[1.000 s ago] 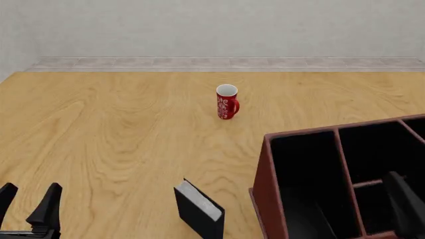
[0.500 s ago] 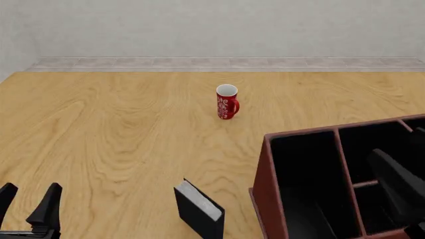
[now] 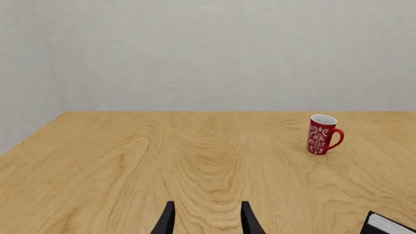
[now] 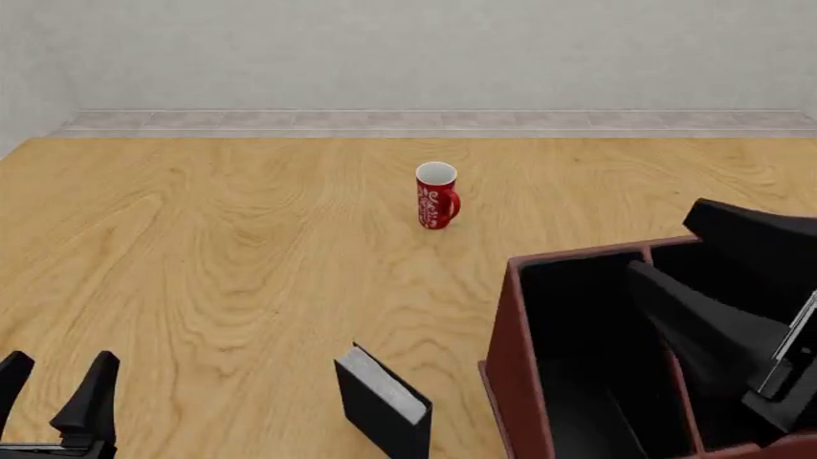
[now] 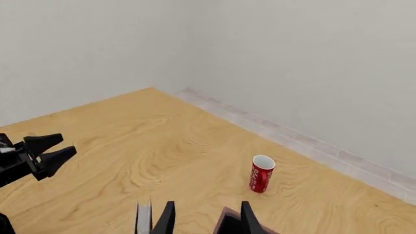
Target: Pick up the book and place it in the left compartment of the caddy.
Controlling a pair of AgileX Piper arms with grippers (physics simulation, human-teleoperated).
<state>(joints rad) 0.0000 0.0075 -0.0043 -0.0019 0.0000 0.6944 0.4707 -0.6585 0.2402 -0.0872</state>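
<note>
The black book [image 4: 382, 405] stands upright near the table's front edge, white page edges up; a corner of the book [image 3: 388, 225] shows in the left wrist view. Right of it is the red-brown caddy [image 4: 514, 335], its left compartment [image 4: 581, 335] holding nothing. My left gripper [image 4: 54, 381] is open at the front left, well left of the book, nothing between its fingers [image 3: 167, 220]. My right gripper [image 4: 664, 241] hovers open over the caddy, angled toward the book. The right wrist view shows the book's page edge [image 5: 143, 215] and the caddy's corner [image 5: 225, 213] by the fingers [image 5: 246, 219].
A red mug [image 4: 435, 196] with white pattern stands mid-table, far beyond the book; it shows as the mug [image 3: 322, 134] and the mug [image 5: 262, 173] in the wrist views. The left gripper [image 5: 55, 148] appears in the right wrist view. Walls bound the far side.
My right gripper has risen and swung up and to the left over the caddy, filling more of the front view. The left gripper, book and mug have not moved.
</note>
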